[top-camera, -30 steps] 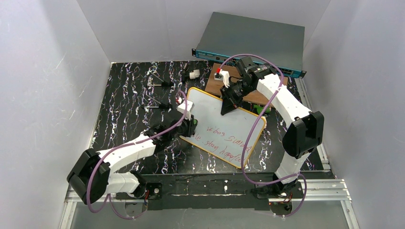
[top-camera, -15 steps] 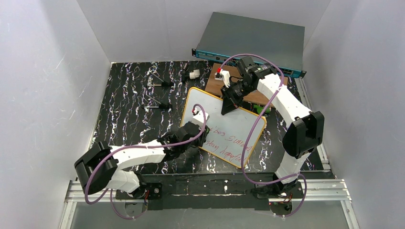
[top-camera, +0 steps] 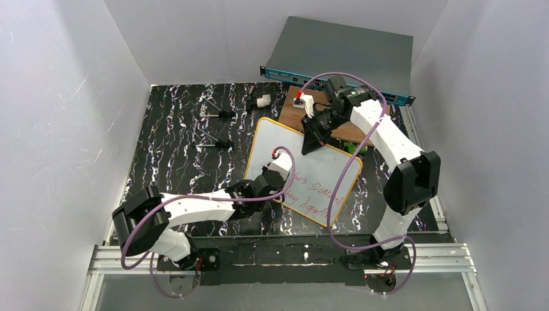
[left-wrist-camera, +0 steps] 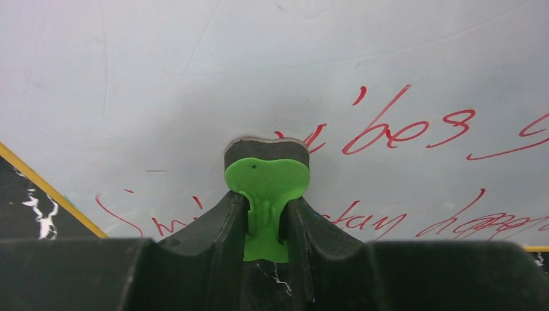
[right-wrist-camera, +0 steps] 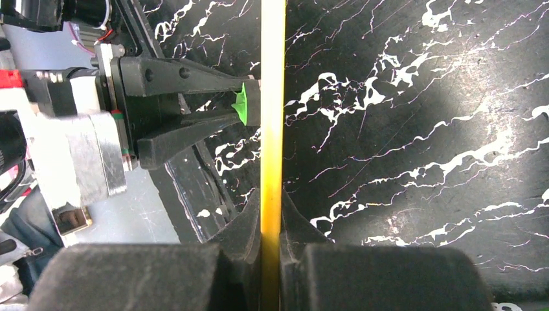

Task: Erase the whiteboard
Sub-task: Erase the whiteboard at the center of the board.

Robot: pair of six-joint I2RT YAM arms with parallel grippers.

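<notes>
**Top view.** Noted whiteboard [top-camera: 285,144] mid-way across black marbled table [top-camera: 168,149], far edge just beside wooden board [top-camera: 291,115]. Found red handwriting [top-camera: 317,184] on the whiteboard's near half. Logged left gripper [top-camera: 286,173] over the whiteboard's left part, at the start of the writing. Logged right gripper [top-camera: 309,141] at the whiteboard's far edge.

**Left wrist view.** Saw fingers clamped on the stem of green eraser [left-wrist-camera: 267,181]. Found its pad pressed against the whiteboard's face among the red letters, near yellow frame [left-wrist-camera: 45,188] on the whiteboard's left.

**Right wrist view.** Saw fingers closed tight on the whiteboard's frame, viewed edge-on. Noted left gripper left of the whiteboard here, eraser touching the board's face. Saw the whiteboard is tipped up, its far edge held off the table.
</notes>
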